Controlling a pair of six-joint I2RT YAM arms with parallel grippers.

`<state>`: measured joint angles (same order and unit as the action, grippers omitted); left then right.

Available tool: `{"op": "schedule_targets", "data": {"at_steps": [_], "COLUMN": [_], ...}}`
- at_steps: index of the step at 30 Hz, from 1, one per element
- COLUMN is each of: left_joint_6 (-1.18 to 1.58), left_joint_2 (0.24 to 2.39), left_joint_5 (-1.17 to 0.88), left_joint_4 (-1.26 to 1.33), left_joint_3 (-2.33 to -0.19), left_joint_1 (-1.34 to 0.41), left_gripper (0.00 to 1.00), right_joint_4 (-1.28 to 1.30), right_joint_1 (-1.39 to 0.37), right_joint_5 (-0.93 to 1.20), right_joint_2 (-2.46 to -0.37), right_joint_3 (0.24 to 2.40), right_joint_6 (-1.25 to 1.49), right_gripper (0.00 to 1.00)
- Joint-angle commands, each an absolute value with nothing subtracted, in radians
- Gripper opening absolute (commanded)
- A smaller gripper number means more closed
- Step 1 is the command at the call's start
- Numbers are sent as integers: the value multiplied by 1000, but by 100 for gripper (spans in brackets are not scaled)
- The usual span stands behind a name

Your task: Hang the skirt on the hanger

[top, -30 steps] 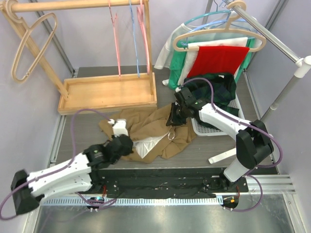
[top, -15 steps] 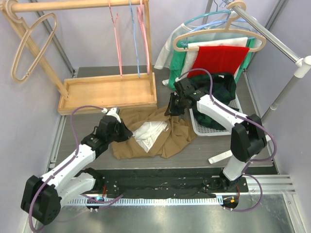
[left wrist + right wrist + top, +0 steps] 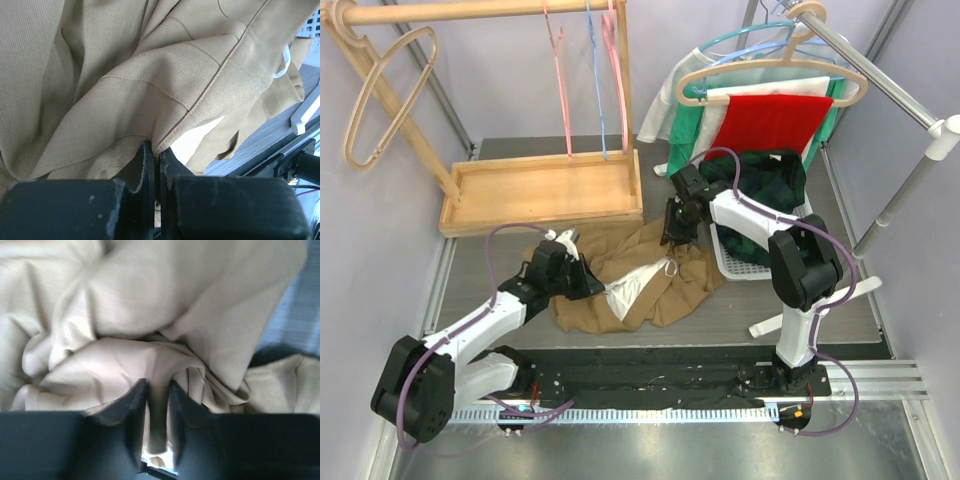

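- The left arm has moved only a little over the last second, and its left gripper (image 3: 588,287) still sits at the left side of the tan skirt (image 3: 655,262). The right arm has folded back towards the white basket (image 3: 745,262).
- The skirt has been dragged and reshaped. Its white lining (image 3: 632,293) lies further right than a second ago, and a small white loop (image 3: 670,266) now shows on top.
- The left gripper's fingers are pressed together on a stitched fold of the skirt, seen close up in the left wrist view.
- The right gripper (image 3: 157,385) stands only narrowly parted, with a ridge of the same cloth caught between its fingers at the skirt's far right edge.
- The skirt lies crumpled on the table between the wooden rack (image 3: 545,190) and the basket. It is well apart from the cream hanger (image 3: 770,75) on the metal rail (image 3: 870,70).
- From above, both sets of fingertips are hidden by the wrists.
- The right wrist view is soft and filled with cloth.
- The right arm covers part of the dark plaid garment (image 3: 775,185) in the basket.
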<state>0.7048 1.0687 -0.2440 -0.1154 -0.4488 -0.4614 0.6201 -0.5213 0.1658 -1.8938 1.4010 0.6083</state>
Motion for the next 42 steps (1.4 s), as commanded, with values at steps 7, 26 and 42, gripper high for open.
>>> {"op": "schedule_targets", "data": {"at_steps": [7,26,42], "left_joint_6": [663,612,635], "left_joint_2": [1075,1172,1190], "left_joint_5": [-186,-201,-224], "left_joint_4": [-212,-261,-247], "left_joint_3": [-600,-706,-707], "left_joint_1": [-446,-385,-379], "left_gripper": [0,0,0], "right_joint_4": [661,373,345], "right_joint_1": [-518,-601,-900], "right_joint_5": [140,133,-455], "right_joint_2": [-1720,-1663,-1985], "right_joint_3": [1650,2143,2505], "right_joint_6": [486,226,-51], "right_gripper": [61,53,60]}}
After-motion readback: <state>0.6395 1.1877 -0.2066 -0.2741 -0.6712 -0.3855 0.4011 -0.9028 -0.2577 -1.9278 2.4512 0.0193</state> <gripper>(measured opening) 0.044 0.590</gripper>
